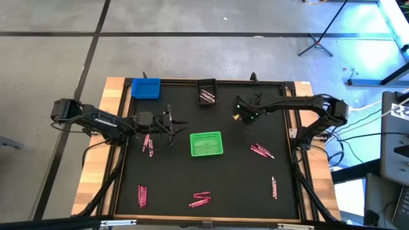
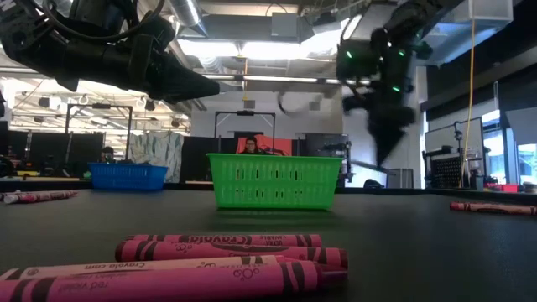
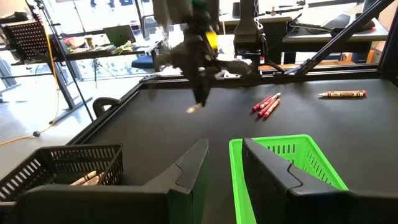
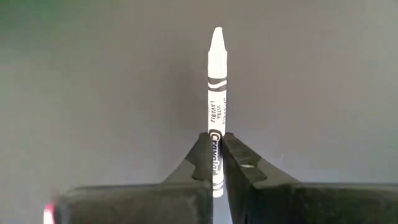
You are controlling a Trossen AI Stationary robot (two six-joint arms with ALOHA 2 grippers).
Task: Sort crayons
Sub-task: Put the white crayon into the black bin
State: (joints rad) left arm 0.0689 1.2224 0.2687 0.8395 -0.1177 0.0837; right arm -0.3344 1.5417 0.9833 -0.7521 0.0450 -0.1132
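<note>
Right wrist view shows the right gripper clamped on a pale crayon at frame centre; the left gripper, lower centre, stands parted and empty by the green bin.

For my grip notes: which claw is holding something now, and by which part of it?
The right claw grips a white crayon near its lower end; the left claw is empty.

- Three bins sit on the table: one at the back left corner, one at the back middle, one in the centre.
- Crayons lie scattered: left of the centre bin, right of it, along the front.
- More crayons lie in the back middle bin.
</note>
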